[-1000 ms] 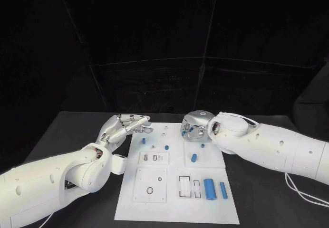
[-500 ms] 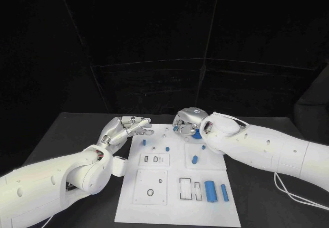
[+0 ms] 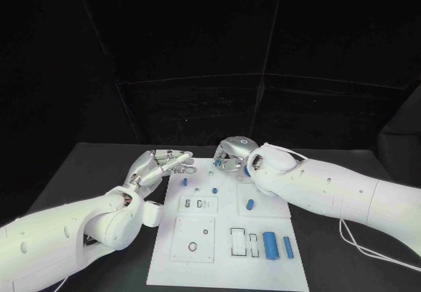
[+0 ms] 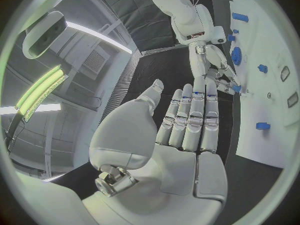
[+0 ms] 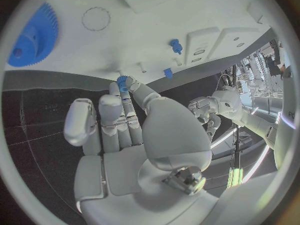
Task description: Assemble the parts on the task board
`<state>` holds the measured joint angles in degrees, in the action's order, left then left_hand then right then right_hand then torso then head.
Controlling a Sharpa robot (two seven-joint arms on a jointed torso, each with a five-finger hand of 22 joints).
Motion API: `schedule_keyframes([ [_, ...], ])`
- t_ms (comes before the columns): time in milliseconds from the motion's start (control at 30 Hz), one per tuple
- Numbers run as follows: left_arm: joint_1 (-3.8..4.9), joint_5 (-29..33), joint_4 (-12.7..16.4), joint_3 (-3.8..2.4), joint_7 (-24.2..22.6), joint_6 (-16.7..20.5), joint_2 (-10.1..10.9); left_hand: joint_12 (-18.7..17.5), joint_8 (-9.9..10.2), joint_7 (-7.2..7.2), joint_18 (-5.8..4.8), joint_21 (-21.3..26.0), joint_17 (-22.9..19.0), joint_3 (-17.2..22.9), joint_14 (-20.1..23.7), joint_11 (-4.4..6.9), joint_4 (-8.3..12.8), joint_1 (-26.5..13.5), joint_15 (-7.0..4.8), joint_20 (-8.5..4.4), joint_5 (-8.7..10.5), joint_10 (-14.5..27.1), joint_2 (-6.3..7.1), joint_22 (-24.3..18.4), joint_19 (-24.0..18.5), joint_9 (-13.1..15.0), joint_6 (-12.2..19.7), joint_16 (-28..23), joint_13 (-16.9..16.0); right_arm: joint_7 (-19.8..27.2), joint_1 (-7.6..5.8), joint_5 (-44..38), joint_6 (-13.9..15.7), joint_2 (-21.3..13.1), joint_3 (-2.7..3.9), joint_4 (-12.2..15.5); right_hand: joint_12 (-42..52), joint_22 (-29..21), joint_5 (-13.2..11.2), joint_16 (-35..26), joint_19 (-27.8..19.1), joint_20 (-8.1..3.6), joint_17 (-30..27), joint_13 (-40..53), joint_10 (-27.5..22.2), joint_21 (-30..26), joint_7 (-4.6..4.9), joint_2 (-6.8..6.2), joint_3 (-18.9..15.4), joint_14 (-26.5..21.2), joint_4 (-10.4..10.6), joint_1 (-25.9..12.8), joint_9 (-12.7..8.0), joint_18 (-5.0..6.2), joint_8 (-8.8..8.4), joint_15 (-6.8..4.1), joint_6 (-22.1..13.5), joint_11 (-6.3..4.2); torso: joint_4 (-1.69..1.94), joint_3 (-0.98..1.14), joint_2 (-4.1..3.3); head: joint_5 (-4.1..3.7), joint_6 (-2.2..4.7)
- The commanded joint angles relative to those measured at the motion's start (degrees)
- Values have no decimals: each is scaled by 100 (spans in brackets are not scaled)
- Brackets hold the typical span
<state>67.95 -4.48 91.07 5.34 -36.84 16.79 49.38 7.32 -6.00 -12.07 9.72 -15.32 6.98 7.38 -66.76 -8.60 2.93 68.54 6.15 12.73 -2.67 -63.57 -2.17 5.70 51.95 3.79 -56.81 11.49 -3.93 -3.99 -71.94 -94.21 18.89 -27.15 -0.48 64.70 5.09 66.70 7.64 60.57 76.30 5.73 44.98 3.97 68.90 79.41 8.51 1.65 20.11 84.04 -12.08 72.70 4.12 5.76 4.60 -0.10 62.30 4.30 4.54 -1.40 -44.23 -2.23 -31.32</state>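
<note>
The fingertips of the right hand (image 3: pixel 232 157) pinch a small part (image 5: pixel 122 81), blue and, it seems, toothed, between the thumb and one finger; two of the other fingers are curled in toward the palm. This hand is in the upper middle of the head view, over the far end of the board (image 3: pixel 224 267). In the right wrist view the board lies just beyond the fingertips, and a big gear (image 5: pixel 34 35) lies flat on it, a little apart from the held part. I judge that the part must go down on the board near this gear, so the right hand is the nearer one for the move. The left hand (image 3: pixel 160 165) is at the upper left, at the board's far left corner; its fingers (image 4: pixel 194 115) are straight and side by side, the thumb apart, and it holds nothing. On the board I count three small blue pieces (image 3: pixel 185 180) in the middle rows and two cylinders (image 3: pixel 269 243) at the lower right, their long axes pointing along the board's length.
</note>
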Motion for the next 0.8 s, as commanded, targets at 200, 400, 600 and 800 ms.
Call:
schedule_keyframes([
  [200, 10, 37, 3, -3, 7, -86, -5, -20, 32, -35, 84, 34, 7, -38, -22, -31, 2, -27, 5, 20, -16, 11, -28, -9, 31, -4, 12, -37, 4, -36, -15, -70, 49, 124, 6, -146, -23, 9, -17, 38, 44, 11, 10, -4, 7, 24, 14, -44, 21, 47, 8, 4, 1, -112, -15, -23, 15, 29, 11, 0, -16, 7, -4],
  [400, 12, 52, 8, -3, 21, -101, -14, -25, 36, -36, 85, 37, 8, -39, -22, -32, 8, -19, 5, 21, -16, 12, -34, -12, 32, -3, 13, -42, 4, -72, -16, -129, 6, 223, 6, -260, -33, 17, -20, 53, 41, 14, 15, -5, -3, 31, 16, -52, 39, 41, 31, -6, -1, -112, -22, -20, 7, 33, 12, 3, -31, 14, 7],
  [600, 13, 55, -2, -3, 39, -106, -24, -25, 36, -36, 85, 37, 8, -39, -22, -32, 8, -19, 5, 21, -16, 12, -34, -12, 32, -3, 13, -42, 4, -77, -16, -151, -46, 295, 6, -369, -45, 27, -35, 64, 39, 19, 13, -6, -14, 40, 20, -78, 47, 32, 60, -28, -3, -113, -30, -15, -3, 39, 15, 0, -28, 14, -1],
  [800, 13, 56, -18, -3, 69, -117, -40, -29, 39, -36, 85, 40, 9, -38, -21, -33, 11, -15, 6, 22, -16, 13, -39, -15, 33, -3, 15, -45, 4, -89, -16, -158, -73, 373, 6, -465, -82, 19, -57, 62, 14, 33, -26, -13, -69, 43, 37, -134, 80, 2, 111, -48, -12, -110, -60, 1, -55, 56, 12, 3, -28, 31, -13],
])
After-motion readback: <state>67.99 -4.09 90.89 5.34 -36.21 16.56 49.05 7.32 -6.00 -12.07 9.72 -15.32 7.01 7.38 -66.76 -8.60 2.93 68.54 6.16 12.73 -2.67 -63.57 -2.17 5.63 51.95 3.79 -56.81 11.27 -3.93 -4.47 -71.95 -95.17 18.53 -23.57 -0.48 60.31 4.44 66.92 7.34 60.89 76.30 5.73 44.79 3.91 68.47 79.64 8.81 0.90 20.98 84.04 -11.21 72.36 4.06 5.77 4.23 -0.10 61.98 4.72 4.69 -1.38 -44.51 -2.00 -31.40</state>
